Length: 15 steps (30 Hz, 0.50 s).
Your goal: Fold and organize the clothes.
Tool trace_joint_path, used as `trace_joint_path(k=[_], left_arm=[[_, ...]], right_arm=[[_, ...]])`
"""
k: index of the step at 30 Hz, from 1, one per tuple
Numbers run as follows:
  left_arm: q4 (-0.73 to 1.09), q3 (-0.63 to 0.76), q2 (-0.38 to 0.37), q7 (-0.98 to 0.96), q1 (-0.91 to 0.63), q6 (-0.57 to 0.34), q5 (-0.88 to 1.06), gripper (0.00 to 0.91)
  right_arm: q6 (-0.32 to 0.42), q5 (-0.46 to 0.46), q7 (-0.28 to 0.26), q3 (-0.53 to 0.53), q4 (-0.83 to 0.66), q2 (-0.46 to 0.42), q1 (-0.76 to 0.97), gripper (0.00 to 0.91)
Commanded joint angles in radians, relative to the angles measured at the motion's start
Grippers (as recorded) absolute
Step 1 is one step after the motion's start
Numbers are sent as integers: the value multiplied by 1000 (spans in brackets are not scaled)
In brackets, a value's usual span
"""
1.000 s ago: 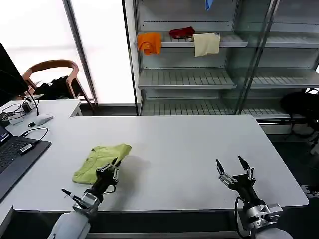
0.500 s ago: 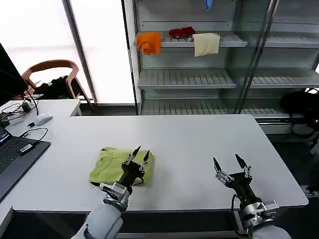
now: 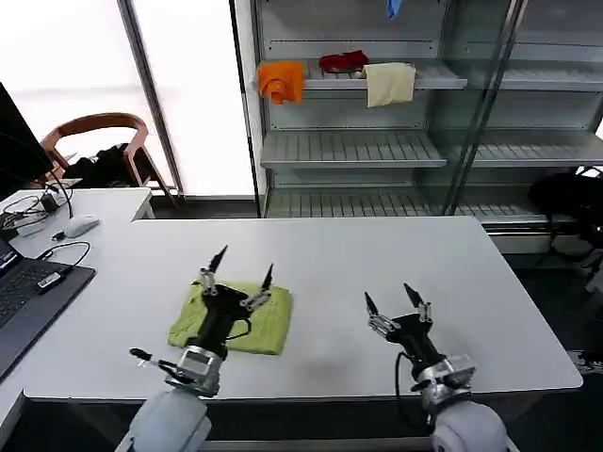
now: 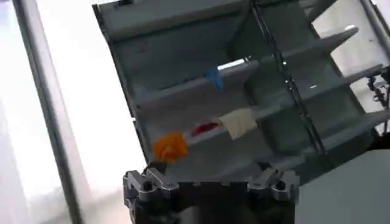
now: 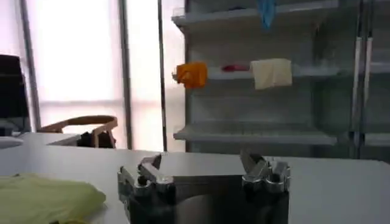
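- We see the lime T-shirt point(image 3: 231, 320) lying as a compact, roughly rectangular bundle on the white table point(image 3: 377, 264), toward the 7 o'clock part of the tabletop from the head view, well apart from the laptop point(image 3: 28, 301) at 9 o'clock.
- Our left gripper point(image 3: 236, 278) hangs directly above the shirt with its fingers spread wide and nothing between them; whether the fingertips touch the cloth we cannot tell, though they appear lifted clear.
- Our right gripper point(image 3: 396, 306) hovers over bare table at about 5 o'clock, also splayed open and empty, well clear of the shirt.
- We judge the fold to be nearly complete, so the step in hand is tidying: we should check that no sleeve or hem sticks out before touching it again.
- If we press or square the bundle, we should come down flat and slow; thin soft fabric drags and unfolds easily under a sliding fingertip.
- We should keep the right arm out of the way unless an edge at 3 o'clock needs steadying.
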Motion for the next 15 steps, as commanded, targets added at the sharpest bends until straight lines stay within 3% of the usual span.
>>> trace_joint_path(k=[1, 3, 15], left_arm=[[-159, -354, -14, 97, 279, -24, -44, 907], [-155, -362, -35, 111, 306, -53, -40, 907], [-138, -335, -75, 144, 319, -59, -26, 907]], right_arm=[[-340, 131, 228, -382, -94, 169, 342, 907], [-361, 146, 262, -416, -118, 194, 351, 907], [-352, 162, 288, -445, -227, 286, 349, 907]])
